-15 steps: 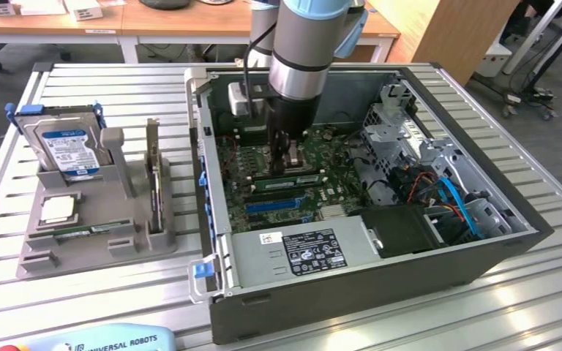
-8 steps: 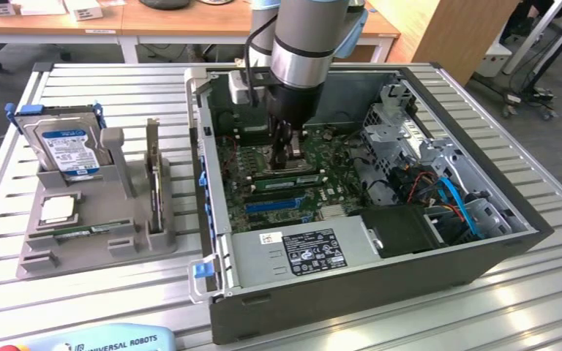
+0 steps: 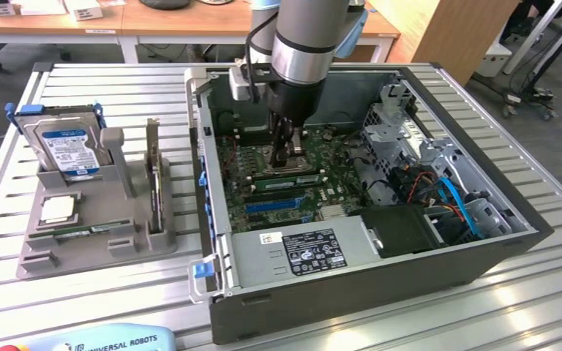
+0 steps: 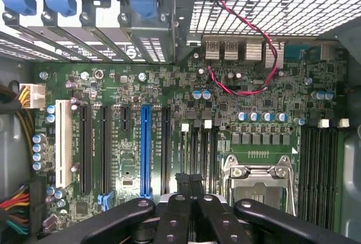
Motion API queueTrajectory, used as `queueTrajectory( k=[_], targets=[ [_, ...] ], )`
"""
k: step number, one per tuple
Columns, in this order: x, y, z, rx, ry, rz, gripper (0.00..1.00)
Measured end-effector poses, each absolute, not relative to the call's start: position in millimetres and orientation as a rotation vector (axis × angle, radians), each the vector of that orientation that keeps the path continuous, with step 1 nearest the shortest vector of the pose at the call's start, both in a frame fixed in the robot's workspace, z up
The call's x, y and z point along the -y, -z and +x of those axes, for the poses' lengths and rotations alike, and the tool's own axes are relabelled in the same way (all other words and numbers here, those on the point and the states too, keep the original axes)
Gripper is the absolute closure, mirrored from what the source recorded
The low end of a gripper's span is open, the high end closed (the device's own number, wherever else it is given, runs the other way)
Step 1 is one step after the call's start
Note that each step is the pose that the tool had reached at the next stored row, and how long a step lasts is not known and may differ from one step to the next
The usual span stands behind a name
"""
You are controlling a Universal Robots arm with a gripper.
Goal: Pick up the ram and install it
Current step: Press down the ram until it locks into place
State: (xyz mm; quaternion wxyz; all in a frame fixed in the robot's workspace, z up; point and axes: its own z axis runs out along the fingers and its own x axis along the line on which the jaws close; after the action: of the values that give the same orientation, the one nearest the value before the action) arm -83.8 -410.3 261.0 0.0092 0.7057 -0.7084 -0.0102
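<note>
The ram (image 3: 306,178) is a long green stick lying along the memory slots of the motherboard (image 3: 335,157) inside the open computer case, beside the processor socket (image 4: 259,185). My gripper (image 3: 289,162) reaches straight down into the case, its tips right over the ram's middle; I cannot tell whether they touch it. In the wrist view the gripper (image 4: 189,180) is shut, its two black fingers (image 4: 181,199) pressed together with nothing visible between them, over the black memory slots (image 4: 204,148). The fingers hide the ram there.
A long blue slot (image 4: 146,148) runs beside the memory slots. The case walls (image 3: 203,146), drive cage (image 3: 398,124) and power supply (image 3: 296,248) crowd the arm. To the exterior view's left a grey holder (image 3: 96,241) carries a hard drive (image 3: 66,146).
</note>
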Motion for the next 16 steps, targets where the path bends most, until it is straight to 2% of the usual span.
queueTrajectory(
  k=[16],
  targets=[
    [410.3,-261.0,-42.4,2.213,0.032,2.204,0.90]
  ],
)
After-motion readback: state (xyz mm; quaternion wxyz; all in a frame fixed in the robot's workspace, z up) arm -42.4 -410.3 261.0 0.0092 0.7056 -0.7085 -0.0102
